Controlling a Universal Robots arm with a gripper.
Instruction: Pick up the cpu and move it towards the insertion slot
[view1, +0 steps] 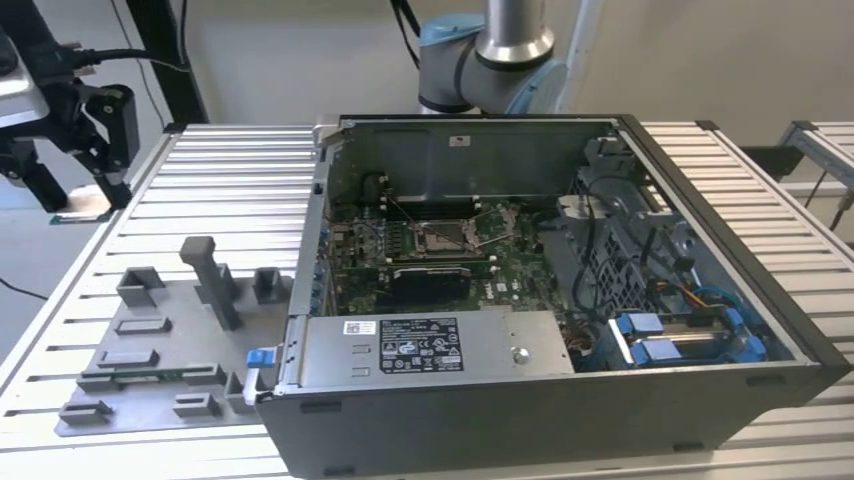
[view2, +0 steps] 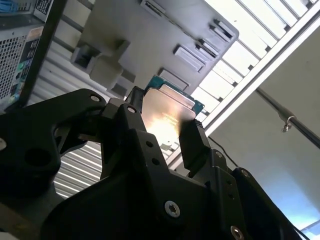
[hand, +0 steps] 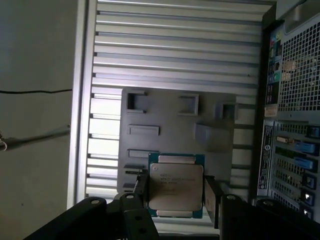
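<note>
Cpu (hand: 176, 186) pinched in the jaws, lifted off the parts fixture.
The 2 jaws press on opposite edges of the chip, leaving its silvery face bare in both wrist views, probably so it can be laid flat into a socket; it is held clear of the grey fixture plate (hand: 175, 125) that lies on the slatted tabletop (hand: 175, 45), just beside the open computer case (view1: 534, 410); the insertion slot (view1: 445, 236) sits on the green motherboard (view1: 507, 285) inside that case, well apart from the cpu.
</note>
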